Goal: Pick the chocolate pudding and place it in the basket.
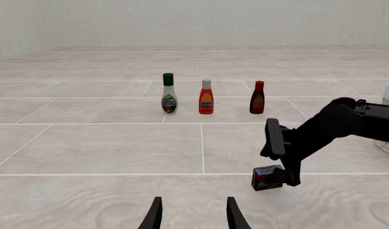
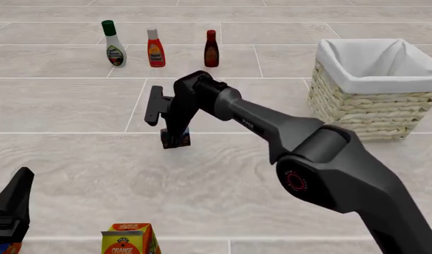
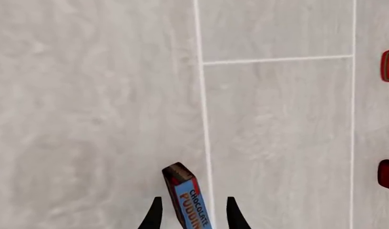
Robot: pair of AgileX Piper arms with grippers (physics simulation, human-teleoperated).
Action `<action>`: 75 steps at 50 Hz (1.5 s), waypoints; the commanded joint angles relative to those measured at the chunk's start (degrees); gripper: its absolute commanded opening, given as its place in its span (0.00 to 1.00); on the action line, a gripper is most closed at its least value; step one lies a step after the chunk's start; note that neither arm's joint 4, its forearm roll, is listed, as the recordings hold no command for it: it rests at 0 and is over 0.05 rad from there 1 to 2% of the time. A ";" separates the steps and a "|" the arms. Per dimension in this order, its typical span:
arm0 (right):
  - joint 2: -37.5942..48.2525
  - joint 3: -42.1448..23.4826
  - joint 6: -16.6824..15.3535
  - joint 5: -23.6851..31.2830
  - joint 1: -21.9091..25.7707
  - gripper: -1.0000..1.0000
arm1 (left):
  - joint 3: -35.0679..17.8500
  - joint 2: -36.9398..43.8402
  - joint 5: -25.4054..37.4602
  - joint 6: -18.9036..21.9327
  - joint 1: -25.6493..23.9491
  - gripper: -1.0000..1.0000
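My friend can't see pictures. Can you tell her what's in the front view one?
The right gripper reaches down over the small chocolate pudding box on the pale tiled table. A wicker basket with a white cloth liner stands at the right, three bottles line up at the back, and an orange juice carton sits at the near edge.

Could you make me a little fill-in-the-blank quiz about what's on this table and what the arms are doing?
1. The right pincer straddles the ____ box.
2. Behind it stand ____ bottles in a row.
3. The basket has a ____ cloth liner.
4. The carton at the near edge reads ____.

Missing words: pudding; three; white; orange
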 commanded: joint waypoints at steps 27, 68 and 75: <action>2.98 -2.91 0.74 0.42 -0.10 1.00 | 0.02 0.02 -0.01 -0.03 -0.09 1.00; -0.59 2.48 0.90 -1.62 -0.10 0.00 | 0.02 0.02 -0.03 -0.02 -0.09 1.00; -3.66 4.28 -0.19 -1.88 -0.56 0.00 | 0.02 0.02 -0.02 -0.03 -0.08 1.00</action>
